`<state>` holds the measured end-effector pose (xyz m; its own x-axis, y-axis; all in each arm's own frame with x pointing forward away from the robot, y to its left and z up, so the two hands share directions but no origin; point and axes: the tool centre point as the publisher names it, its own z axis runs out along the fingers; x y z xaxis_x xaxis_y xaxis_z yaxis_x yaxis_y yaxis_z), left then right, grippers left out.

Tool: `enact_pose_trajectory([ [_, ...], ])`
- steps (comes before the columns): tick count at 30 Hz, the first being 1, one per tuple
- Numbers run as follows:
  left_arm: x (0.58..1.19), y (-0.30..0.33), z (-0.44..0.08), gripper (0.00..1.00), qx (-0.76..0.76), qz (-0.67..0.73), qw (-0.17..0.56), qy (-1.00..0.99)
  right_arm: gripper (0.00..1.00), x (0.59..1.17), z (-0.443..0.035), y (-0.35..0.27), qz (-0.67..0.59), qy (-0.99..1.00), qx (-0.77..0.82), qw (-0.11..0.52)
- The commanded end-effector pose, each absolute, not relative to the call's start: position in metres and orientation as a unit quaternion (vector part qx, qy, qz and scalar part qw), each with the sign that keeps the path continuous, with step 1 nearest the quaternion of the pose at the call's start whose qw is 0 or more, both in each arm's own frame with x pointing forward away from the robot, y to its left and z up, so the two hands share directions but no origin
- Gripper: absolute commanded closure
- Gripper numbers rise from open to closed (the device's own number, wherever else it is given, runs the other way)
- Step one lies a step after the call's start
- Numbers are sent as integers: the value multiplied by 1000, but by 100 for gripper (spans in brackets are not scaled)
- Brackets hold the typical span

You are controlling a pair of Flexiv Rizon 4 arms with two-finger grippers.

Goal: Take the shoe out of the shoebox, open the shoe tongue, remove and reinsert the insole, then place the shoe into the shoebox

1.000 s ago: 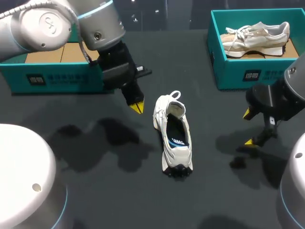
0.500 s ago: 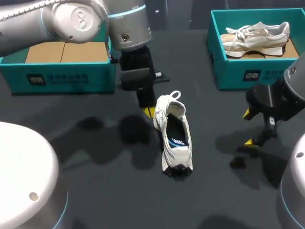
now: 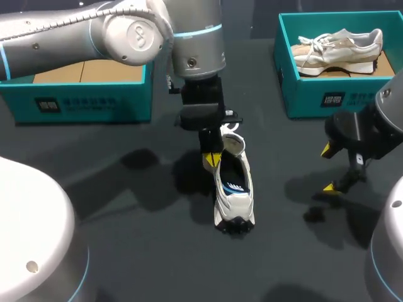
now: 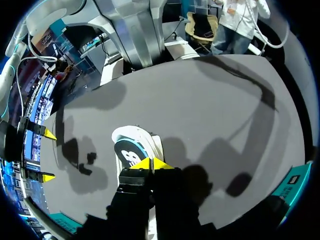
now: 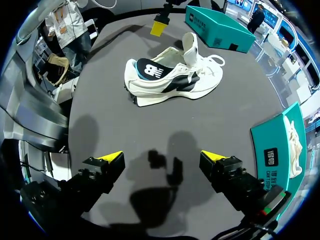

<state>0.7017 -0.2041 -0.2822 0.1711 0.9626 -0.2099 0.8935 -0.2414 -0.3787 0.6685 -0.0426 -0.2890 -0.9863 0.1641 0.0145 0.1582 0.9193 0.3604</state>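
Swinging over from the left box (image 3: pixel 82 104), the left arm has brought its gripper (image 3: pixel 211 158) above the left side of the white shoe (image 3: pixel 234 189), beside the raised tongue, yellow tips pressed together. The shoe stands on its sole in the middle of the table (image 3: pixel 126 251), outside both boxes, heel toward the robot and dark insole showing. The right gripper (image 3: pixel 328 168) hangs well to the shoe's right, fingers spread wide with only bare table between them, in front of the right box (image 3: pixel 302 94), which holds a second shoe (image 3: pixel 340 47).

You've got the shoe (image 3: pixel 232 189) mid-table, left gripper (image 3: pixel 211 158) just beside it at 11 o'clock, right gripper (image 3: pixel 327 168) at 3, shoebox (image 3: pixel 315 97) at 1.
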Motion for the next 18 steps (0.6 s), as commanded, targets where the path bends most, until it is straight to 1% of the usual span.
enact_pose_trajectory([
  [1, 689, -220, -293, 100, -762, 199, 92, -610, 0, 667, -289, -43, 184, 980, 82, 9],
  [3, 684, -222, -298, 100, -763, 203, 103, -605, 0, 667, -289, -43, 184, 980, 82, 9],
  [12, 683, -221, -294, 100, -771, 192, 101, -598, 0, 667, -289, -43, 184, 980, 82, 9],
  [18, 670, -225, -307, 100, -774, 190, 106, -594, 0, 667, -289, -43, 184, 980, 82, 9],
])
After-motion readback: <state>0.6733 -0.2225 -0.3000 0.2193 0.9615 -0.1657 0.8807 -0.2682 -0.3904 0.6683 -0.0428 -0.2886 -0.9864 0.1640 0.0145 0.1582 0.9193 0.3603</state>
